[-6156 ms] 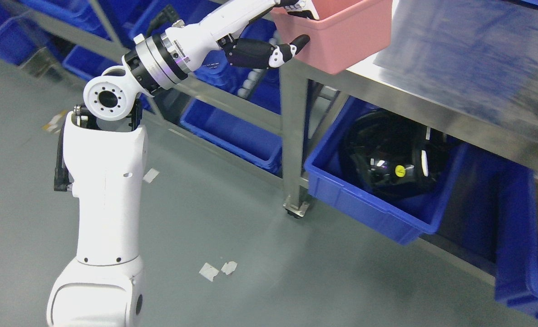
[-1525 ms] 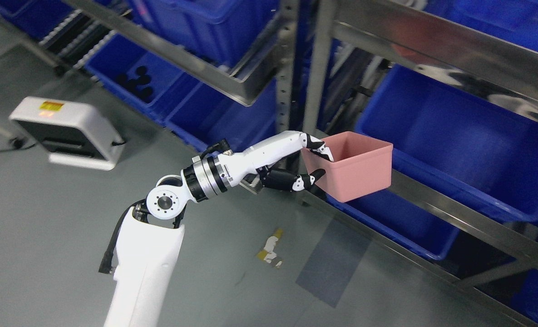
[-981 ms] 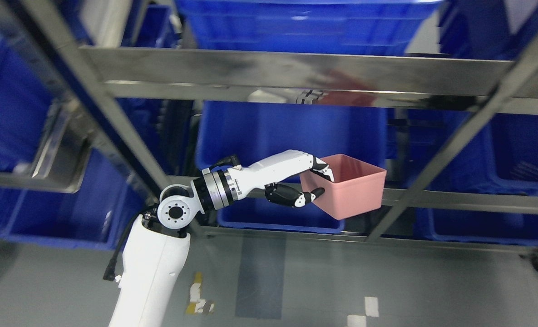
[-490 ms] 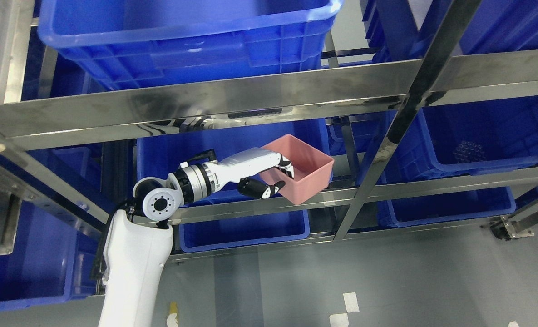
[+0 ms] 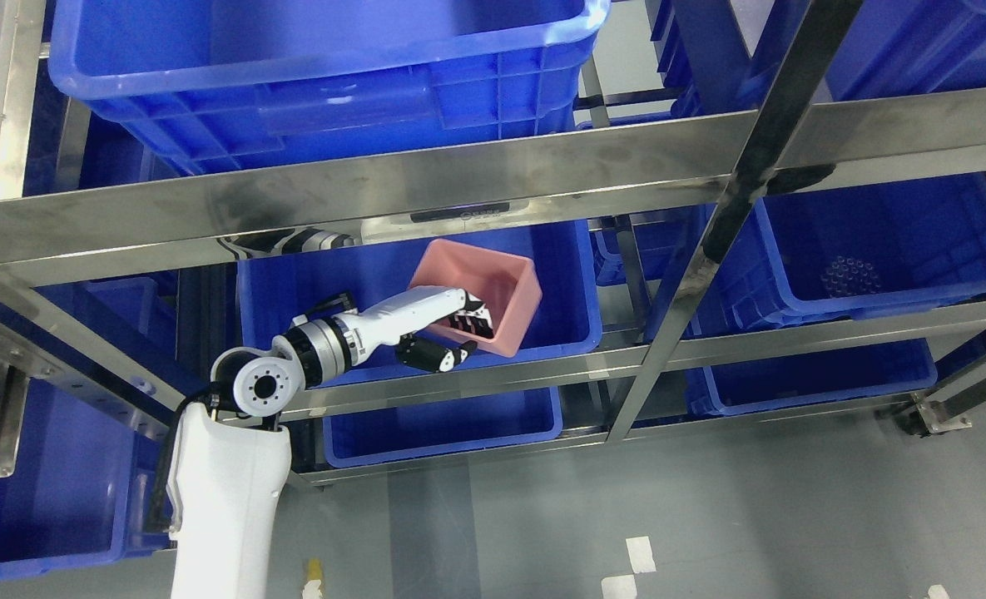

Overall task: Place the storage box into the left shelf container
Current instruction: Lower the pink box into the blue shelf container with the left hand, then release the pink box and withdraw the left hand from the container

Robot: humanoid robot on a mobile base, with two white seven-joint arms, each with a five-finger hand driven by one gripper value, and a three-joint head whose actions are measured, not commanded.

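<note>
My left hand grips the near rim of a pink storage box, fingers inside the wall and thumb outside. The box hangs over the inside of a large blue bin on the middle level of the steel shelf, left of the diagonal post. The box is empty and tilted a little. My white left arm rises from the bottom left. The right arm does not show.
A steel crossbar runs just above the bin's opening. Another blue bin sits on the upper level, one to the right of the post, and more below. Grey floor lies in front.
The camera has barely shifted. The hand has carried the pink box left and farther in, from the bin's front right edge to over the bin's inside.
</note>
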